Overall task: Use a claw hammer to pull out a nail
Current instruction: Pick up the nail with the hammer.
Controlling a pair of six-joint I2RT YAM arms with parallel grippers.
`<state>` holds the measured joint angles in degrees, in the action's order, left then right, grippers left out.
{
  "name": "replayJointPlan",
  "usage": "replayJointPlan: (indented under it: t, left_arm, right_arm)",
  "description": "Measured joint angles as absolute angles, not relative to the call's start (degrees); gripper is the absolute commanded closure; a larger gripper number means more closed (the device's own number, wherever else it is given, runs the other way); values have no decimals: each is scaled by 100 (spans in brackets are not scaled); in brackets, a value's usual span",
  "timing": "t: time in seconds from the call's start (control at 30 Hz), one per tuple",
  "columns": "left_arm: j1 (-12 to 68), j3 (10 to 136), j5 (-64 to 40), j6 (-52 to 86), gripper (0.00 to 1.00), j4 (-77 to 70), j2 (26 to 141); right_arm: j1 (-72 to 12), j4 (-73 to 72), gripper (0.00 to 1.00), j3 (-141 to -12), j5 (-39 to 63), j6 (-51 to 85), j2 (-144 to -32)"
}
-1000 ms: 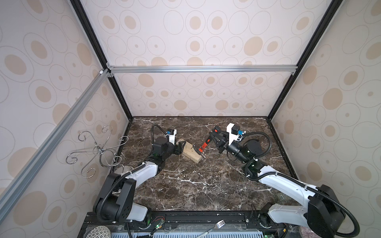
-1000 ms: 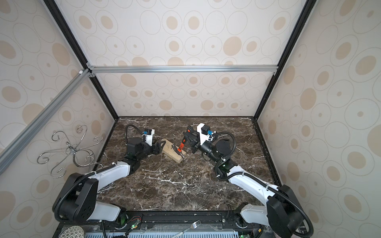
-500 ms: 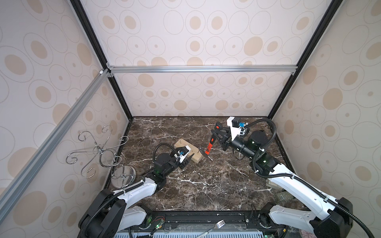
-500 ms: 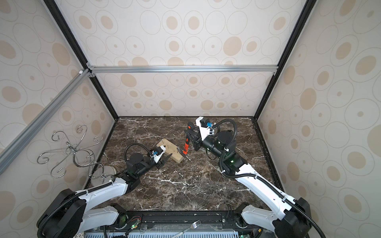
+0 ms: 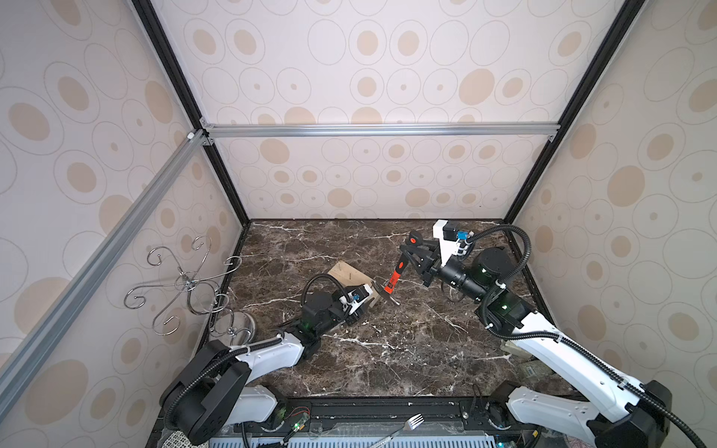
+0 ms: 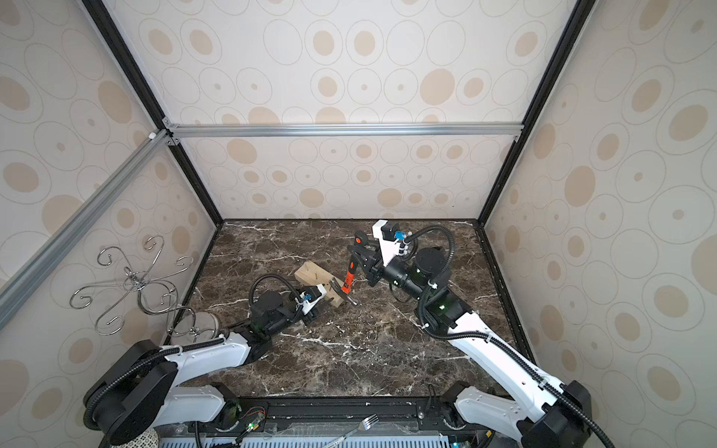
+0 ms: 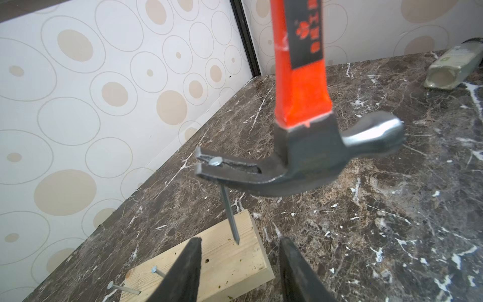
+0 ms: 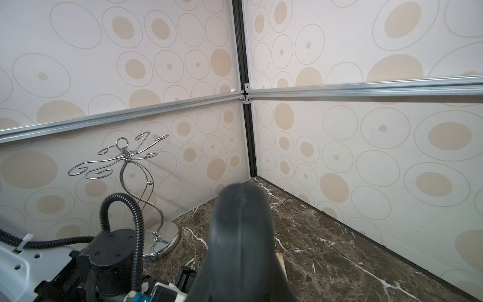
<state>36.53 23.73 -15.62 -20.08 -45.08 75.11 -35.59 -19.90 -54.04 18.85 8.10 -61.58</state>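
The claw hammer (image 5: 392,282) (image 6: 348,281) hangs head-down, with my right gripper (image 5: 407,258) (image 6: 355,258) shut on its orange and black handle (image 8: 240,235). In the left wrist view the steel head (image 7: 308,157) floats above the marble. A nail (image 7: 230,214) is caught in the forked claw, its tip just over the wood block (image 7: 230,261) (image 5: 347,273) (image 6: 310,271). My left gripper (image 7: 239,241) (image 5: 366,306) (image 6: 316,306) is open at the block's near end, one finger over the wood, the other over the marble.
Two more nails (image 7: 156,270) (image 7: 122,287) stick out of the block. A chrome hook rack (image 5: 186,283) stands at the left wall. A pale bottle (image 7: 449,69) lies on the marble by the right arm. A fork (image 5: 403,424) rests on the front ledge.
My right arm has lifted the hammer a little. My left arm has drawn back toward the front and its jaws have narrowed.
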Motion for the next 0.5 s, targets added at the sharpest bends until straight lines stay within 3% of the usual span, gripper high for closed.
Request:
replayJointPlan:
  t: [0.27, 0.5]
  left_arm:
    - [3677, 2547, -1472, -2029, 74, -4525, 7671]
    - [3675, 2569, -1503, -2095, 100, -4460, 7671]
  right_arm:
    - [-3559, -2016, 100, -5349, 1970, 939, -6158]
    - [-3559, -2023, 100, -5330, 2029, 987, -6158]
